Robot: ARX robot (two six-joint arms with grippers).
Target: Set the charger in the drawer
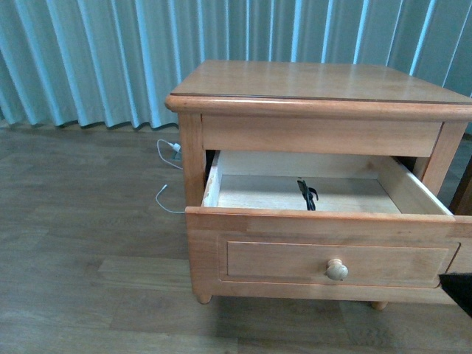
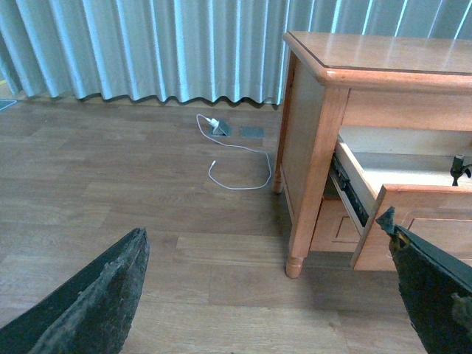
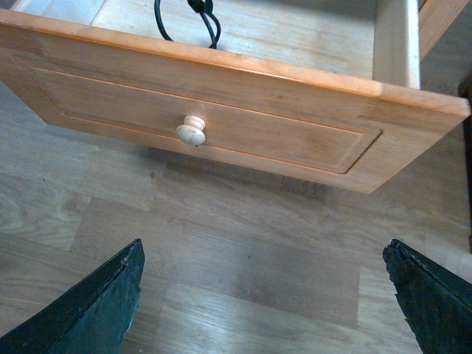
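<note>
The upper drawer (image 1: 295, 251) of the honey-coloured nightstand stands pulled out, with its round knob (image 1: 337, 269) on the front. The charger's black cable (image 1: 307, 193) lies inside on the pale drawer floor; its white plug block does not show. The cable also shows in the right wrist view (image 3: 184, 18) and the left wrist view (image 2: 459, 169). My right gripper (image 3: 265, 245) is open and empty over the floor, in front of the drawer front (image 3: 243, 110). My left gripper (image 2: 262, 225) is open and empty over the floor, left of the nightstand.
A thin white cable with a white plug (image 2: 236, 158) lies on the wood floor by the curtain, left of the nightstand (image 1: 310, 81). The lower drawer (image 2: 335, 225) sits shut under the open one. A dark part of my right arm (image 1: 459, 291) shows at the lower right.
</note>
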